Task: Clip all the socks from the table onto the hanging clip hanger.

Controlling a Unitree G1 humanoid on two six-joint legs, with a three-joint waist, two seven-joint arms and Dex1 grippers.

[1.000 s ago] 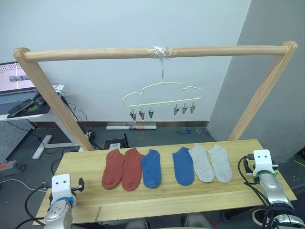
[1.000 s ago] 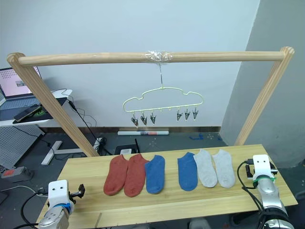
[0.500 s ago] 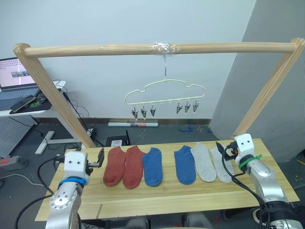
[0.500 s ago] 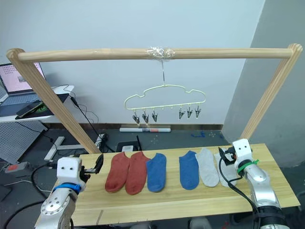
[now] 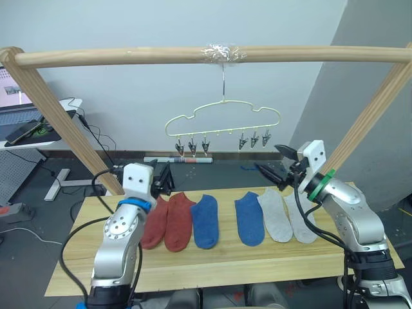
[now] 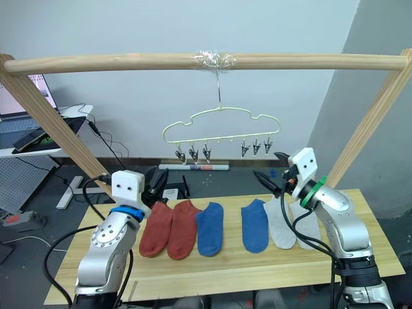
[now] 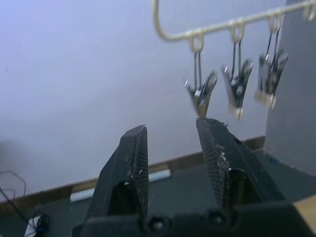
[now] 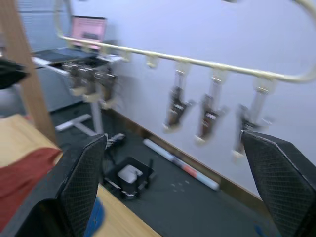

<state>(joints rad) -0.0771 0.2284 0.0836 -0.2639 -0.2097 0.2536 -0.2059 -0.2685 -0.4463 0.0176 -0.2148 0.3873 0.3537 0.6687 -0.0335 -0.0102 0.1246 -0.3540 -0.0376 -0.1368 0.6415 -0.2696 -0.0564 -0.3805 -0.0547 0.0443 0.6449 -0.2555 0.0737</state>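
A round wooden beam frame (image 5: 193, 55) spans the scene, its crossbar running high across and its two slanted legs coming down behind the counter (image 5: 219, 273), a wide top of pale wooden planks. From a taped spot at the middle of the crossbar hangs the clip hanger (image 5: 223, 120), a thin yellow-green wire with a wavy top; its small dark clips (image 5: 191, 147) dangle in two groups of three, one group toward each end, all of them bare.

Both arms are raised above the counter. The left gripper (image 5: 163, 179) hovers over the far left part of the counter, just above the rust-red socks (image 5: 167, 220); its jaws stand a little apart with nothing between them, and in the left wrist view its fingers (image 7: 131, 163) point up toward the left group of clips. The right gripper (image 5: 277, 165) is up near the right group of clips, above the grey socks (image 5: 288, 217); its jaws are spread wide and hold nothing, and the right wrist view shows the hanger's rail and clips between them and beyond.

All six socks lie flat in a row on the counter: two rust-red at the left, touching each other, then two blue socks (image 5: 206, 220) with a gap between them, then two light grey at the right.
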